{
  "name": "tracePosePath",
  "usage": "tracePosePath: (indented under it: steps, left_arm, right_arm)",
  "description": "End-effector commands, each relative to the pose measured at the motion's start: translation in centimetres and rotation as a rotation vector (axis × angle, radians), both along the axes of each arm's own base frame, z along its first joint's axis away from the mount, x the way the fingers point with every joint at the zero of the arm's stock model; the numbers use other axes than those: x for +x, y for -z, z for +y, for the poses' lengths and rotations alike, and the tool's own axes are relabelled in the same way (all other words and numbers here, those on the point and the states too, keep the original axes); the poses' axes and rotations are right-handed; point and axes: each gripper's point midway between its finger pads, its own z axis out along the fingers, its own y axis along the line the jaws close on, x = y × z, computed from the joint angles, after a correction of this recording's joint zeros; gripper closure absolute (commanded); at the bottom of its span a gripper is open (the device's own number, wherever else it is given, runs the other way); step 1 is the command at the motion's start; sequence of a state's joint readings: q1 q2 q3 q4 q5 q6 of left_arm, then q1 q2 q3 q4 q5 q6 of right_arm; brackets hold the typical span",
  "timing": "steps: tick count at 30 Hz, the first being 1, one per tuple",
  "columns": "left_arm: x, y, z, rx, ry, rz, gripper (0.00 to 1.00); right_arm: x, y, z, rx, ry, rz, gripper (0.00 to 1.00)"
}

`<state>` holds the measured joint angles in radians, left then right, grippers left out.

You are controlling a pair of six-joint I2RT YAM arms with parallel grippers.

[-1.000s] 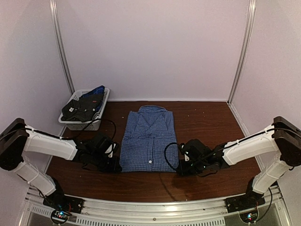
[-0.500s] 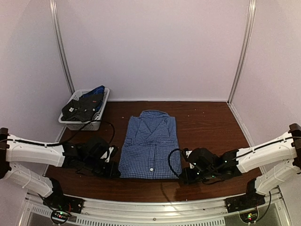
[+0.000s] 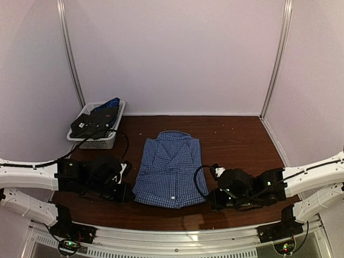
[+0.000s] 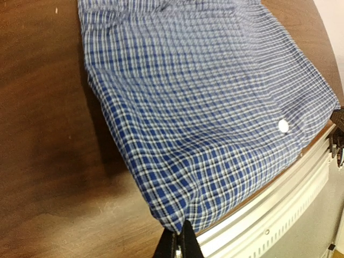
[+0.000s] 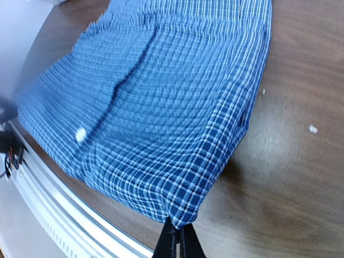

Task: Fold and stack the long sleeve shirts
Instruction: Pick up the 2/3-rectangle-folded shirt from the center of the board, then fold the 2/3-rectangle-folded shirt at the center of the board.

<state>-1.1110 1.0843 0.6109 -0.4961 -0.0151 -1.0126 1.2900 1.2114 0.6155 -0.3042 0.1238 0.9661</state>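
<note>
Blue checked shirt (image 3: 171, 169) lies folded mid-table, near corners pinched by left gripper (image 4: 179, 243) and right gripper (image 5: 176, 240), jaws clamped on cloth. Dark garments (image 3: 97, 121) in white basket (image 3: 91, 142) appear unfolded; stacking outstanding.

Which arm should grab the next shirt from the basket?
Probably the left. The basket sits far-left, nearer the left gripper; the right gripper is across the blue shirt. Both pinch its near corners now.

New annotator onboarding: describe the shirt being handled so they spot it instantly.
On the brown table, look at the middle. The shirt lies folded there, its near corners pinched by the left fingers and right fingers. It's blue-and-white check; the clothes in the white basket, far left, are mostly dark.
</note>
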Motion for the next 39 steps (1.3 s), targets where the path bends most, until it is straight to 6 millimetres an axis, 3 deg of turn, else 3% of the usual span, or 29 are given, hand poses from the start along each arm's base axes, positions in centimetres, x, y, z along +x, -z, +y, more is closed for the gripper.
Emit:
tracePosePath:
  steps: [1,5,9,13,15,19,21,23,26,30,35,39]
  left_arm:
    - [5.1,-5.4,-0.4,-0.002,-0.044,-0.165,1.00]
    - [11.6,-9.5,-1.9,-0.092,-0.014,-0.236,1.00]
    - [20.8,-10.4,-2.5,-0.087,-0.020,-0.320,1.00]
    - [29.5,-7.0,-3.2,-0.096,-0.068,-0.296,1.00]
    - [32.9,-3.5,-3.6,-0.090,-0.091,-0.252,1.00]
    - [37.0,2.3,-4.4,-0.055,-0.120,-0.189,1.00]
    - [37.6,4.6,-4.7,-0.048,-0.124,-0.157,1.00]
    - [36.8,5.8,-5.0,-0.068,-0.125,-0.126,1.00]
    - [34.2,6.2,-4.9,-0.095,-0.127,-0.113,1.00]
    - [29.3,5.5,-4.0,-0.128,-0.145,-0.100,1.00]
    - [24.1,3.2,-2.3,-0.156,-0.169,-0.124,1.00]
    - [22.3,1.8,-1.1,-0.147,-0.183,-0.144,1.00]
  right_arm:
    - [5.6,-6.5,-0.1,0.006,0.092,-0.180,1.00]
    - [12.4,-10.7,0.6,0.038,0.130,-0.273,1.00]
    - [21.3,-12.0,0.6,0.058,0.190,-0.312,1.00]
    - [30.0,-8.6,0.4,0.031,0.236,-0.279,1.00]
    - [33.5,-5.7,0.6,0.003,0.247,-0.237,1.00]
    - [37.8,0.9,1.0,-0.041,0.248,-0.129,1.00]
    - [38.2,3.8,1.4,-0.063,0.234,-0.077,1.00]
    - [37.6,4.4,1.6,-0.071,0.219,-0.058,1.00]
    - [35.8,4.5,1.1,-0.067,0.217,-0.059,1.00]
    - [30.3,5.8,-0.6,-0.056,0.212,-0.011,1.00]
    - [23.9,4.1,-2.8,0.018,0.237,0.000,1.00]
    - [21.9,2.1,-4.6,0.045,0.280,-0.033,1.00]
